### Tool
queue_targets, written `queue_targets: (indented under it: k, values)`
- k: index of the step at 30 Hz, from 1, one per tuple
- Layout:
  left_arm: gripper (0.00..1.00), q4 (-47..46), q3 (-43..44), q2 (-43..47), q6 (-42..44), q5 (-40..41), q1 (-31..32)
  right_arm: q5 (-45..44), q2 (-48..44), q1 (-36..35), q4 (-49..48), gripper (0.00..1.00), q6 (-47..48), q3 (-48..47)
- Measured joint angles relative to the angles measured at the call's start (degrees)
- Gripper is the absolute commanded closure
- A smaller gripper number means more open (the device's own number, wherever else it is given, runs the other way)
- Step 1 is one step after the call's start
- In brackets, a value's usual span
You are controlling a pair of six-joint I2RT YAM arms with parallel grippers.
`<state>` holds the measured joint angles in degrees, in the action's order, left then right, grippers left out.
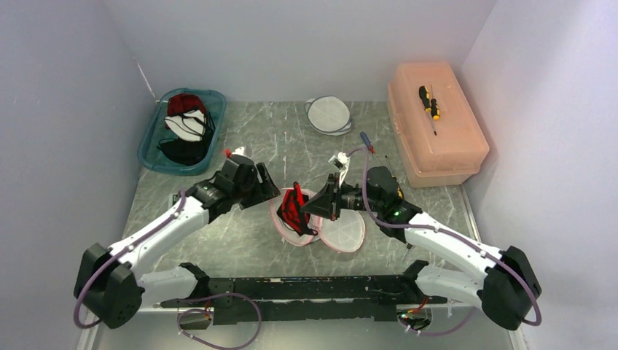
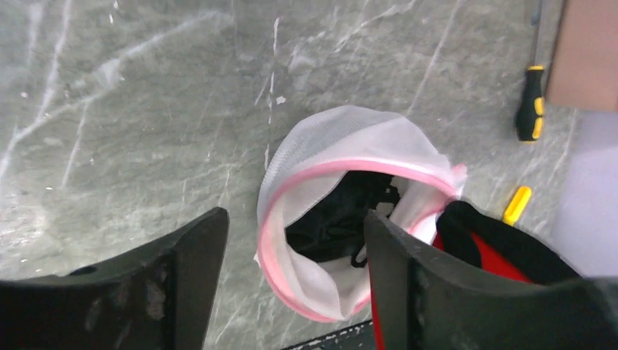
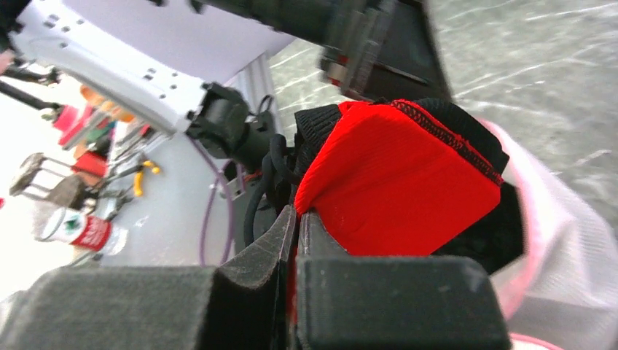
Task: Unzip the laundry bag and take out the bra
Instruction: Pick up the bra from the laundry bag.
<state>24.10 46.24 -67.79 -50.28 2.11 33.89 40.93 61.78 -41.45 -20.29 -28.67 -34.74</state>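
Right pincer [image 3: 295, 219] clamped shut on red bra [image 3: 393, 182], centre frame, partly out of laundry bag [image 2: 328, 146]. Left pincer [image 2: 291, 230] open, empty. We'd pin bag rim to bench [image 1: 291, 131], lift bra slowly.

No legible text or labels

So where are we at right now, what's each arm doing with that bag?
The right gripper is shut on the red and black bra, which is lifted partly out of the open mouth of the white mesh laundry bag. The left gripper is open over the bag's pink rim, holding nothing. Dark fabric shows inside the bag, so the bra does not look fully out yet.
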Motion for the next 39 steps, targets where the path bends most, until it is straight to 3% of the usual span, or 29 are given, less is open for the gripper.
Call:
queue_targets:
  k: [2,10,17,24,33,39]
  values:
    - [0.07,2.67,1.77,2.93,-0.42,1.16,-0.13,-3.74,-1.90,-0.04,3.23,1.00,2.05,-0.50]
    - [0.06,11.61,8.15,13.53,-3.48,3.17,-0.46,-24.83,-7.28,-3.41,14.93,1.00,7.89,-0.59]
    - [0.06,3.63,6.21,13.99,0.44,-0.37,4.59,-36.72,-5.86,-3.80,19.41,1.00,1.38,-1.38]
    - [0.06,-10.19,-3.85,16.55,11.56,-2.62,12.09,-39.69,-4.07,-3.80,22.73,1.00,-9.88,-5.29]
    - [0.06,-13.84,-2.69,11.45,22.86,4.04,23.10,-39.34,-2.56,-3.80,24.35,1.00,-18.32,-7.76]
    - [0.06,-11.76,3.69,4.57,26.34,12.17,28.81,-38.86,-1.44,-3.80,24.59,1.00,-20.94,-8.70]
